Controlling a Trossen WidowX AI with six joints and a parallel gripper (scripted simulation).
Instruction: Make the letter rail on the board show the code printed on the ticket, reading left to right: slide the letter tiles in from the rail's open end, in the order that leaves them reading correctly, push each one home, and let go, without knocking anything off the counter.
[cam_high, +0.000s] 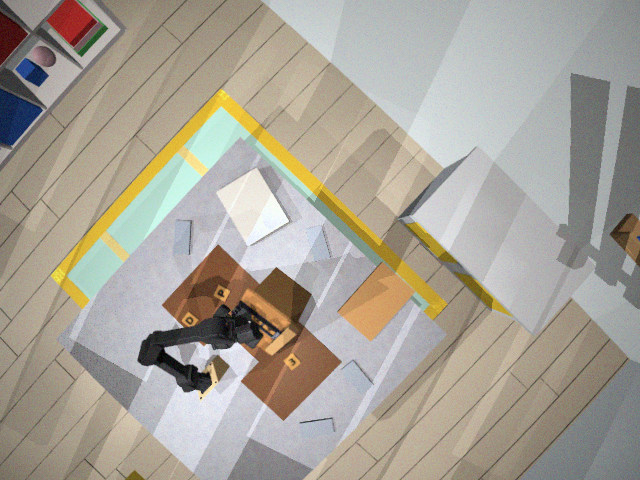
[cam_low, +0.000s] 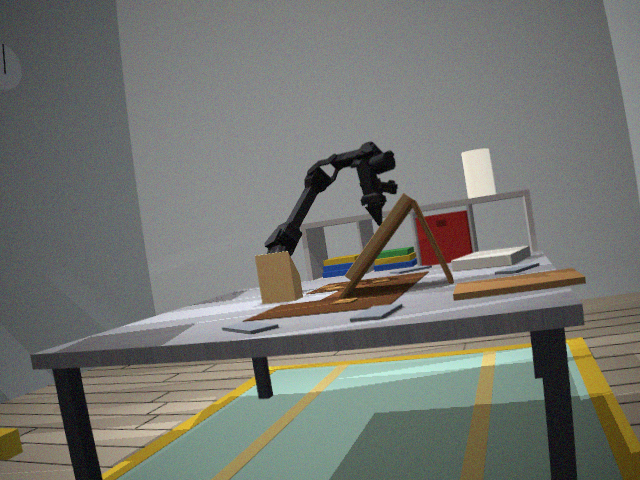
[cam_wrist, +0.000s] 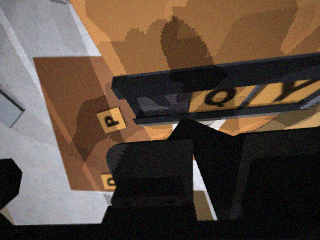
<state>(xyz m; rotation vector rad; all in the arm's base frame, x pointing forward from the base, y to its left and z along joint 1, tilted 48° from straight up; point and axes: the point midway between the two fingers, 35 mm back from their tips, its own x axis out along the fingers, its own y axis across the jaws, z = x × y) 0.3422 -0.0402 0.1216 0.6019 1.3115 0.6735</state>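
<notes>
The tilted wooden board (cam_low: 381, 238) (cam_wrist: 135, 25) carries the dark letter rail (cam_wrist: 150, 80). In the wrist view a Q tile (cam_wrist: 220, 97) and a Y tile (cam_wrist: 286, 92) sit in the rail, Q left of Y, with an empty stretch left of Q. My gripper (cam_low: 379, 222) is shut and empty, its tip pointing down close to the board's face. A P tile (cam_high: 222, 292) (cam_wrist: 111, 120) and a D tile (cam_high: 189, 319) (cam_wrist: 108, 181) lie on the brown mat left of the board. Another tile (cam_high: 291, 361) lies on the mat's other side. No readable ticket code shows.
The brown mat (cam_high: 283, 400) lies under the board. A white block (cam_high: 253, 206) (cam_low: 491, 258), an orange-brown slab (cam_high: 376, 302) (cam_low: 519, 284) and several thin grey plates lie around it on the counter (cam_high: 118, 304). The arm's base stands beside a light wooden block (cam_low: 276, 279).
</notes>
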